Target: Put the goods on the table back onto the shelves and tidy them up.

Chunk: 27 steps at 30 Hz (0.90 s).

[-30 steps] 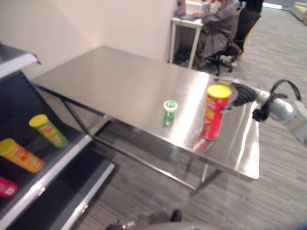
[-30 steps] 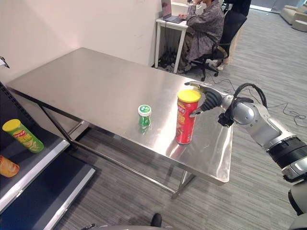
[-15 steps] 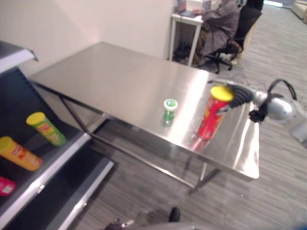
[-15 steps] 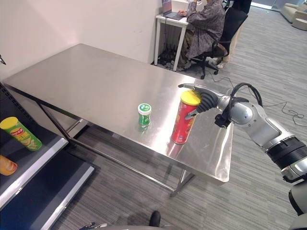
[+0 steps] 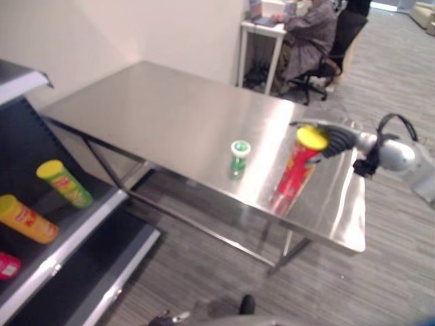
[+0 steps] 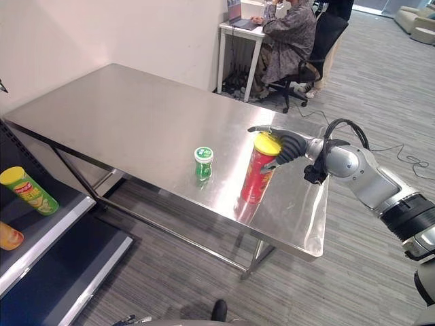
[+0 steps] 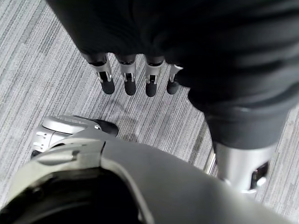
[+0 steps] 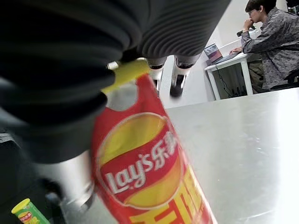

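Goods are waiting on the steel table. Near its right edge, the red chip can is now tipped over more than a moment ago, with the right hand closing around its top. Its base is still on the table. A small green can stands beside it. The left hand hangs loose, holding nothing.

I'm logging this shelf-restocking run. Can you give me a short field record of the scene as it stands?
right hand: around the top of the red can
red can: yellow lid, tilted, base on table
green bottle: upright on table, untouched
table: steel
left hand: over the floor, fingers straight, holding nothing
shelf: holds a green can
person: seated at a desk behind
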Available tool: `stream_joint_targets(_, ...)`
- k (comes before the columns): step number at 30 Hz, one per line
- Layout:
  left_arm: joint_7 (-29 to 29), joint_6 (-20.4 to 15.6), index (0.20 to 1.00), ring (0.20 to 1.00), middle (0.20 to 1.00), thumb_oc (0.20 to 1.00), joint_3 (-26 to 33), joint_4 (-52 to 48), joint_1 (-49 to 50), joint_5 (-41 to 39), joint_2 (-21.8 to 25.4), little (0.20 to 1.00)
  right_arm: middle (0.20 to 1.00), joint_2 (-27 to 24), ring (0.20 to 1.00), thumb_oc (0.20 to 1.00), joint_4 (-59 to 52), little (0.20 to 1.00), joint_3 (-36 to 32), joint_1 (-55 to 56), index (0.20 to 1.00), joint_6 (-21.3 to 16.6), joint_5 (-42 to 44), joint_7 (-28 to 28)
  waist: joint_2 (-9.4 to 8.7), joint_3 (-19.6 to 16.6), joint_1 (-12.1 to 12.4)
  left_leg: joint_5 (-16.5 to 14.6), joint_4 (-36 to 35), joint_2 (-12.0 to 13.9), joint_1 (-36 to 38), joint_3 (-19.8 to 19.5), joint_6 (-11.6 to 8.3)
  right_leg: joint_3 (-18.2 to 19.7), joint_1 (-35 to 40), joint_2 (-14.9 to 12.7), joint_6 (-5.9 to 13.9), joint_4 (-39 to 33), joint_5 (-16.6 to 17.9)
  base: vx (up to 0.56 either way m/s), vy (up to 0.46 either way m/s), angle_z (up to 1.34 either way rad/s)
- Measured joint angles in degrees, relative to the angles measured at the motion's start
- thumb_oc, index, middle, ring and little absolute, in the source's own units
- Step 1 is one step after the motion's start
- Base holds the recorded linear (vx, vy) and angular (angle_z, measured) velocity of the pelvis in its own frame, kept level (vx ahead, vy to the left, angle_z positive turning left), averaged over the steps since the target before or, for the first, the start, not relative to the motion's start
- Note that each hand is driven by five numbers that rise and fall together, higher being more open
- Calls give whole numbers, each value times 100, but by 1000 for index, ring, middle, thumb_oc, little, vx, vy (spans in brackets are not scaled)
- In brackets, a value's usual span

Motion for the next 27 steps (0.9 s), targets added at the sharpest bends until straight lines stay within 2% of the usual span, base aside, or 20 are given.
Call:
stream_joint_targets(17, -54, -55, 1000, 1000, 1000, 1000, 9, -94, 54, -4, 28, 1000, 200, -48, 200, 200, -80, 200, -15, 31, 200, -74, -43, 109, -29, -19, -10, 0, 0, -11, 33, 72, 1, 73, 10, 0, 15, 2, 13, -2, 2, -1)
stream_joint_targets(24, -20, -59, 1000, 1000, 1000, 1000, 16, -177, 72, -1, 36, 1000, 200, -50, 200, 200, 194, 200, -419, 425, 200, -154, -516, -262, -23, -18, -15, -1, -2, -24, 105, 109, 4, 147, 50, 4, 25, 2, 20, -13, 0, -4)
stream_joint_targets(27, 68, -61, 1000, 1000, 1000, 1000, 33, -195, 70, 1, 22, 1000, 200, -36, 200, 200, 424, 200, -945, 760, 200, -96, -1155, -628, -3, -6, -43, -3, -4, -29, 107, 144, 9, 169, 46, 1, 34, 2, 26, -14, -1, -3)
